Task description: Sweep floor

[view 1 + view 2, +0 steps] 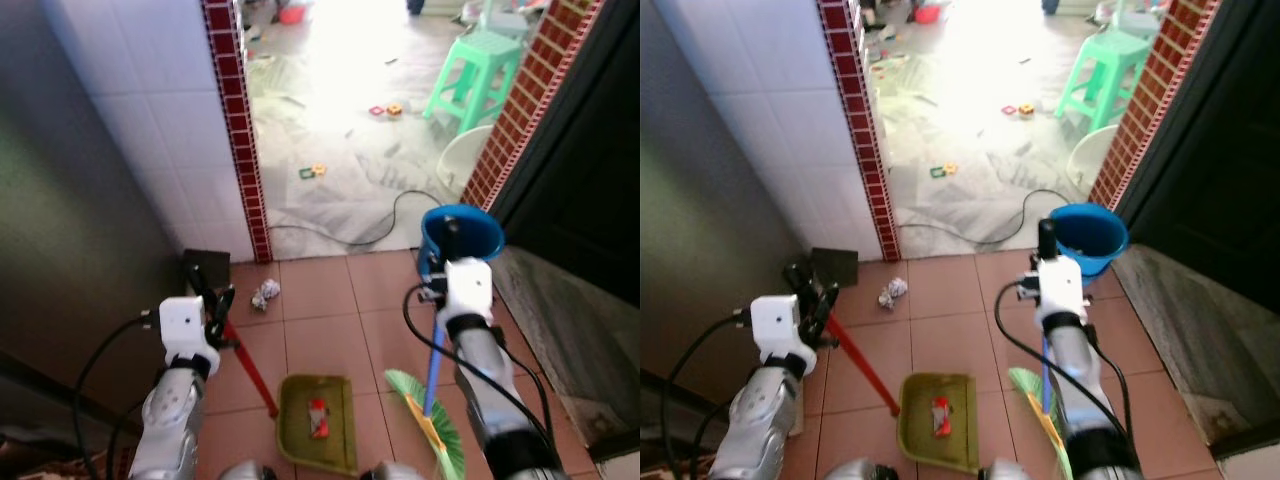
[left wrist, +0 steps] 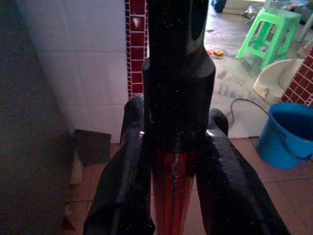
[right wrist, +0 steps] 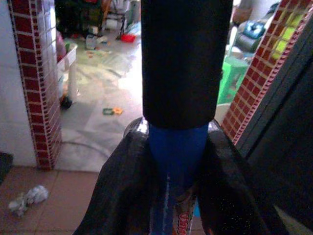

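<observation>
The left silver arm [image 1: 170, 410] is raised forward from the lower left, its white wrist block bent upward. The left end effector [image 1: 215, 305], with two long black fingers [image 2: 122, 191], is closed around a red dustpan handle [image 2: 172, 196], one finger pressed to each side. The right silver arm [image 1: 495, 400] is extended forward on the right, a black cable looped beside it. The right end effector [image 3: 177, 171] is clamped on a blue broom handle [image 3: 177, 156], held upright between both fingers [image 3: 129, 181].

Dustpan [image 1: 318, 420] left of broom [image 1: 428, 415]
</observation>
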Motion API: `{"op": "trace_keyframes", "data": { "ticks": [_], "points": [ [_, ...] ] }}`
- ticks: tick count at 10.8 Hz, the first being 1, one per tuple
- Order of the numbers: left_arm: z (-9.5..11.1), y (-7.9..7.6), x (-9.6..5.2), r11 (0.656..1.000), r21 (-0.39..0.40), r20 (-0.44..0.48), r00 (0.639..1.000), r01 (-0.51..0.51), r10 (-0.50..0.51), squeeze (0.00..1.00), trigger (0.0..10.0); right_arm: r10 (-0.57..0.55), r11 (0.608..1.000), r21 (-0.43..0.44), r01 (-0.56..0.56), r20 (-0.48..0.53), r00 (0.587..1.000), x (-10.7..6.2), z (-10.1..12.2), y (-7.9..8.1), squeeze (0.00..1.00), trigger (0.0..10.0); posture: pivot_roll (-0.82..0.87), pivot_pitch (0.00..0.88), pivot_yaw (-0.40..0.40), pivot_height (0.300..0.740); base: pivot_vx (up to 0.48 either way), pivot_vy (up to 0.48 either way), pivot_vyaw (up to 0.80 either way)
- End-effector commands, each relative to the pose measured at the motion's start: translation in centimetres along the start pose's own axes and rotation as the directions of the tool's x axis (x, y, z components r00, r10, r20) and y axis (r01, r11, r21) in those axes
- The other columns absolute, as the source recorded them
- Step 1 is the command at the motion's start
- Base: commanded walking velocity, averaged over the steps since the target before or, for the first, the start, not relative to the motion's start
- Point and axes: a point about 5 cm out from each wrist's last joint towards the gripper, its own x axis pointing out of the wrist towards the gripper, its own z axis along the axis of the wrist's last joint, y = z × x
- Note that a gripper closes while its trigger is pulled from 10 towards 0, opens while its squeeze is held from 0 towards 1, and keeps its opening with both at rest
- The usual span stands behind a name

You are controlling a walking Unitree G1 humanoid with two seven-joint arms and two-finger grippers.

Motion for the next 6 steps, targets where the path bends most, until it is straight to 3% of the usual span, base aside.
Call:
{"op": "trace_keyframes", "data": {
  "ticks": [1,6],
  "points": [
    [-1.2,0.8,-1.0,1.0,0.024,-0.075,0.997,-0.012,0.014,0.0,10.0,-0.01,1.0,-0.001,0.011,0.041,0.999,0.1,0.8,-0.4,0.0,10.0,-0.12,0.0,0.047,0.74,0.0,0.0,0.0],
    [-1.5,0.8,-2.0,1.0,0.013,-0.102,0.995,-0.023,0.024,0.0,10.0,0.008,0.999,-0.031,-0.007,0.027,1.0,-1.0,0.8,-0.7,0.0,10.0,-0.12,0.0,0.047,0.74,0.0,0.0,0.0]
  ]
}}
